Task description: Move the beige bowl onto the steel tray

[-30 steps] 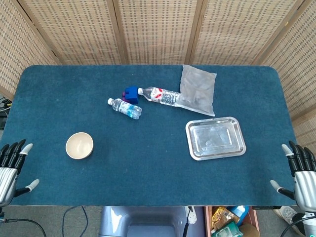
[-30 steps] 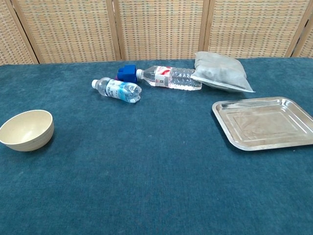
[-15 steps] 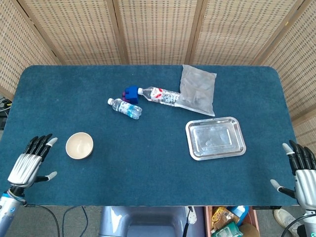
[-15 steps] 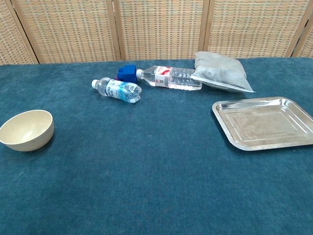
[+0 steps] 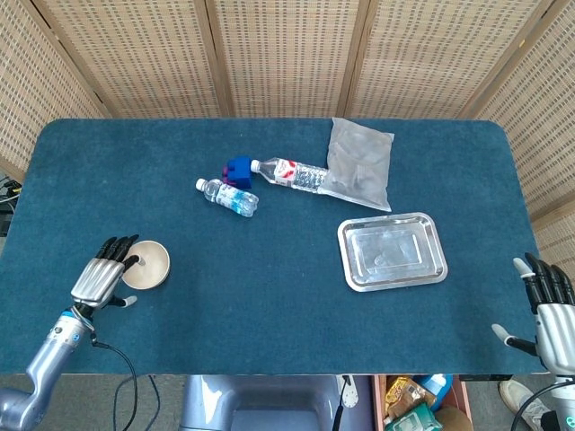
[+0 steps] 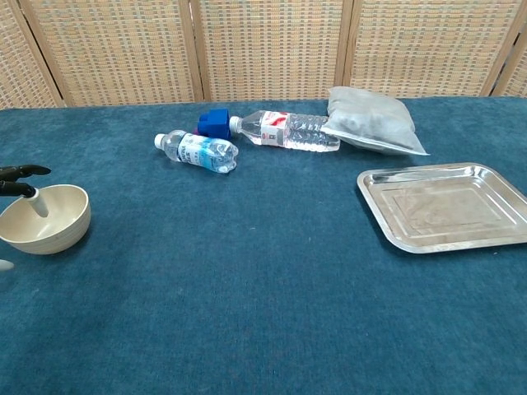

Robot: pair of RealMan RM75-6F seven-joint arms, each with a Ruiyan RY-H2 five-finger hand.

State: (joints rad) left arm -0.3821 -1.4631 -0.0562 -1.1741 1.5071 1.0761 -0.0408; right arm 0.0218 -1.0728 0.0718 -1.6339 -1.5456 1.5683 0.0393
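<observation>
The beige bowl (image 5: 148, 267) (image 6: 49, 222) stands upright on the blue table at the front left. My left hand (image 5: 103, 272) hovers at the bowl's left rim with its fingers apart, and dark fingertips (image 6: 20, 179) reach over the rim in the chest view. It holds nothing. The steel tray (image 5: 393, 250) (image 6: 449, 206) lies empty at the right. My right hand (image 5: 550, 310) hangs open off the table's front right corner, seen only in the head view.
Two plastic water bottles (image 5: 228, 197) (image 5: 289, 172) lie beside a blue block (image 5: 237, 168) at the back middle. A grey pouch (image 5: 359, 164) lies behind the tray. Wicker screens close off the back.
My left hand has moved right and forward from the table's front left edge to the bowl's left rim. The right hand has barely shifted. Bowl and tray are unmoved.
</observation>
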